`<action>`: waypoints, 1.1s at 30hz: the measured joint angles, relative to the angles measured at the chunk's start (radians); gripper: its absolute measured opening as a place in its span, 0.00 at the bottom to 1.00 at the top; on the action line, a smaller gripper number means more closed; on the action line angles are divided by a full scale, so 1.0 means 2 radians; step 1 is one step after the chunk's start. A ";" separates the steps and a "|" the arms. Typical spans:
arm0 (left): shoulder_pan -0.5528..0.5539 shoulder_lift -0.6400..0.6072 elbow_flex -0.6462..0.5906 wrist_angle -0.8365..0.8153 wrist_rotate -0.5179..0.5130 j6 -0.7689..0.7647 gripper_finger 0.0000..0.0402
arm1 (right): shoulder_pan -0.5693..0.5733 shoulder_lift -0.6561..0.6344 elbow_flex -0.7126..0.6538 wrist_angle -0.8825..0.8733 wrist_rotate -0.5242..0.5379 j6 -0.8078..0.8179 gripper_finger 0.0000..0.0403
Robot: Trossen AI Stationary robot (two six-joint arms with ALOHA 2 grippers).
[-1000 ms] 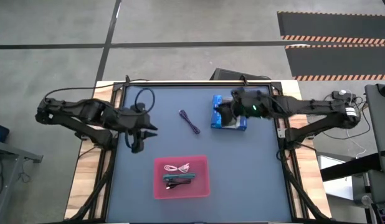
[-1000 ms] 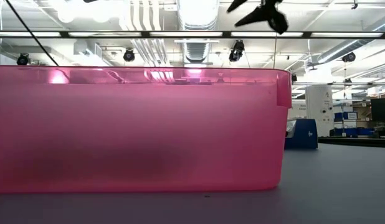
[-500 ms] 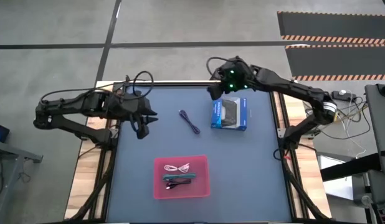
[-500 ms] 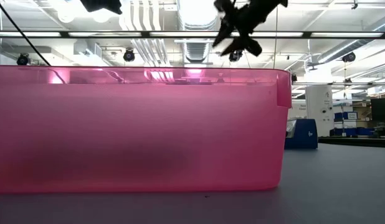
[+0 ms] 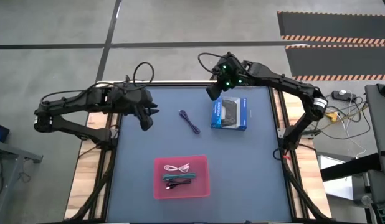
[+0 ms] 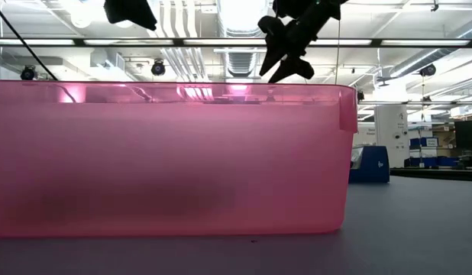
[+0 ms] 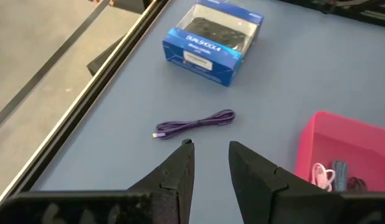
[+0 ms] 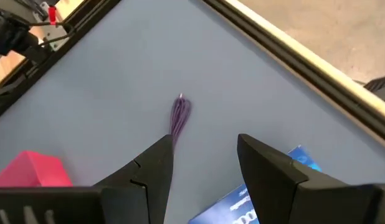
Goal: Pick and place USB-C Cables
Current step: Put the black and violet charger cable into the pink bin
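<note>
The purple cable (image 5: pixel 189 121) lies flat on the grey table, between the two grippers; it also shows in both wrist views (image 7: pixel 195 124) (image 8: pixel 180 115). The white (image 5: pixel 177 167), teal (image 5: pixel 180 178) and black (image 5: pixel 174 185) cables lie inside the pink tray (image 5: pixel 202 186), near the table's near edge. My left gripper (image 5: pixel 147 116) (image 7: pixel 208 149) hovers open to the left of the purple cable. My right gripper (image 5: pixel 212 92) (image 8: pixel 202 146) hovers open near the far edge, beyond the cable and to its right. Both are raised above the table (image 6: pixel 286 53) (image 6: pixel 129 11).
A blue-and-black box (image 5: pixel 230 113) (image 7: pixel 214 40) lies flat to the right of the purple cable, just below the right gripper. The pink tray's wall (image 6: pixel 167 153) fills most of the low view. Bare table lies on both sides of the tray.
My right gripper has left the spot over the blue box and swung toward the far edge and slightly left. My left gripper has moved toward the far edge and a little right, nearer the purple cable. The cables and box have stayed put.
</note>
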 joint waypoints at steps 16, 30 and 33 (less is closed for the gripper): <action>0.041 0.011 -0.001 0.030 -0.002 0.000 0.21 | -0.018 0.006 0.005 0.025 -0.002 -0.015 0.42; 0.049 0.011 -0.001 0.048 -0.004 0.000 0.21 | -0.020 0.082 0.011 0.038 -0.149 0.017 0.37; 0.052 0.011 -0.001 0.048 -0.016 0.001 0.21 | -0.016 0.107 0.029 0.034 -0.153 0.013 0.36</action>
